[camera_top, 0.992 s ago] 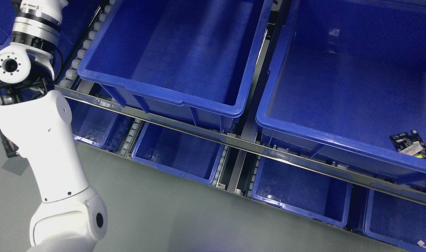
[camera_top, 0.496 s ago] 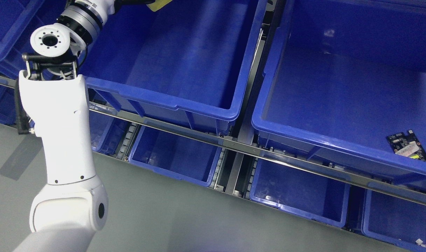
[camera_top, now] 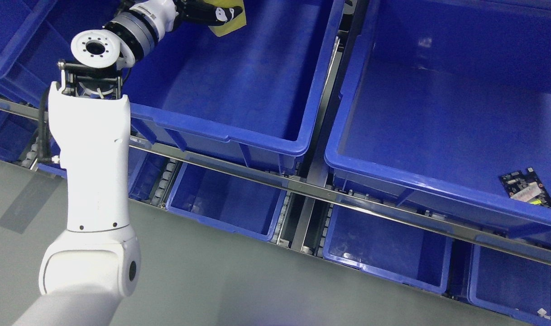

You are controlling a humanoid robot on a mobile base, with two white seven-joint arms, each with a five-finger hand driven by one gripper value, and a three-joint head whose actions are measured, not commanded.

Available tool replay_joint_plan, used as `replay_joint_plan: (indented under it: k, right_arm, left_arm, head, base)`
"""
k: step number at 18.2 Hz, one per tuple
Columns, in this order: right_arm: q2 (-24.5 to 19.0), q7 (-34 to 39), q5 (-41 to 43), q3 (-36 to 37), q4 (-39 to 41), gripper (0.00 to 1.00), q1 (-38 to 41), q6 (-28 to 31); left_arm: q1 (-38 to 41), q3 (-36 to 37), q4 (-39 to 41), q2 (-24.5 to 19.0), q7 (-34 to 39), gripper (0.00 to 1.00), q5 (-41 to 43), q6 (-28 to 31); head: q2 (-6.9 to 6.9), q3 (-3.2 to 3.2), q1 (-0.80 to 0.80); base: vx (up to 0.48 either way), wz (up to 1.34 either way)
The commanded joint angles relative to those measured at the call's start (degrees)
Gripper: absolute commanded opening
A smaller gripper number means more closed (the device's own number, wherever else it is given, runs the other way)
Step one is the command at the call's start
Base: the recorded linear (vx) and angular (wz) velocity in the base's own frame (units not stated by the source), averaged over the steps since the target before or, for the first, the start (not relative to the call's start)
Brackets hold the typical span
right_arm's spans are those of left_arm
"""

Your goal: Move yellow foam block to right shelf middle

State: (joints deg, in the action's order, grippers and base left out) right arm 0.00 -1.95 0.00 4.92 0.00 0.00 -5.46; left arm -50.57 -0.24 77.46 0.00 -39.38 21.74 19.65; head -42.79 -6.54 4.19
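I see two large bins (camera_top: 239, 81) (camera_top: 447, 113) side by side on upper shelf rail (camera_top: 302, 186); smaller bins (camera_top: 225, 203) below; circuit board (camera_top: 526, 189) in right bin; floor (camera_top: 212, 280) in front.

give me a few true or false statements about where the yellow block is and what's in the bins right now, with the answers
1. The left hand is releasing the yellow foam block. True.
2. The block lies on the grey floor. False: it is being released above the large blue bin at centre.
3. A circuit board lies in the right-hand large bin. True.
4. The right hand is reaching into a lower bin. False: no right hand is in view.
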Motion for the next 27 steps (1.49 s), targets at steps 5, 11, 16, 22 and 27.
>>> replay_joint_plan:
  k: [5, 11, 16, 22, 27]
  right_arm:
    - [1.0, 0.0, -0.2, 0.0, 1.0, 1.00, 0.1, 0.0]
    - [1.0, 0.0, -0.2, 0.0, 1.0, 1.00, 0.1, 0.0]
    - [1.0, 0.0, -0.2, 0.0, 1.0, 1.00, 0.1, 0.0]
    - [1.0, 0.0, -0.2, 0.0, 1.0, 1.00, 0.1, 0.0]
    - [1.0, 0.0, -0.2, 0.0, 1.0, 1.00, 0.1, 0.0]
  left_arm:
    - [1.3, 2.4, -1.7, -1.0, 0.4, 0.95, 0.3, 0.1]
    - [3.2, -3.7, 5.1, -1.0, 4.2, 0.99, -2.2, -1.2]
    - [5.9, -12.0, 8.8, -1.0, 9.7, 0.99, -16.3, -8.7]
    - [7.9, -15.8, 8.8, -1.0, 19.3, 0.99, -21.9, -18.0]
    - [8.5, -16.6, 8.7, -1.0, 24.7, 1.00, -21.9, -18.0]
  head:
    - [0.00, 0.00, 0.00]
    - [0.00, 0.00, 0.00]
    - [0.00, 0.00, 0.00]
    - [0.00, 0.00, 0.00]
    - [0.00, 0.00, 0.00]
  base:
    - [0.000, 0.00]
    - [0.000, 0.00]
    - [0.000, 0.00]
    - [0.000, 0.00]
    - [0.000, 0.00]
